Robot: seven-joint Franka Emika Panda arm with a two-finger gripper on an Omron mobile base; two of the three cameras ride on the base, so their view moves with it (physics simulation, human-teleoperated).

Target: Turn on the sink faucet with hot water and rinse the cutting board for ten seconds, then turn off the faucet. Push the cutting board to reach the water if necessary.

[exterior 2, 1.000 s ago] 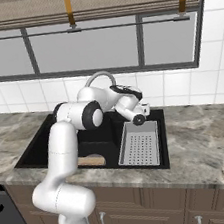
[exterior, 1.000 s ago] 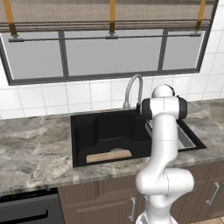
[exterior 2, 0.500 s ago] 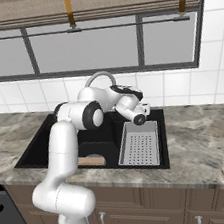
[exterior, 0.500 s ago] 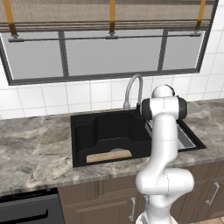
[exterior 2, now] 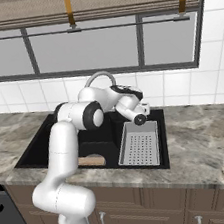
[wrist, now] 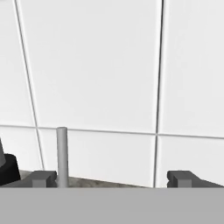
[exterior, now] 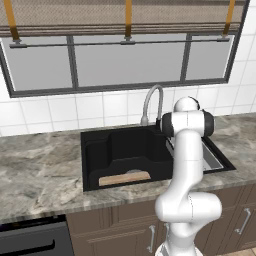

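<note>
The black sink is set in the marble counter, and the tan cutting board lies flat on its floor by the front wall. The grey gooseneck faucet arches over the basin's back rim. My gripper is behind the basin at the faucet's base, open and facing the tiled wall. In the hand view the gripper has its fingertips wide apart, and the thin upright grey faucet handle stands between them, close to the left one. The dark faucet base is just left of it. The water is out of view.
A grey perforated drainboard tray sits at the sink's right side, below my hand. The white tiled wall is close in front of the gripper. Marble counter runs to both sides, with a window above.
</note>
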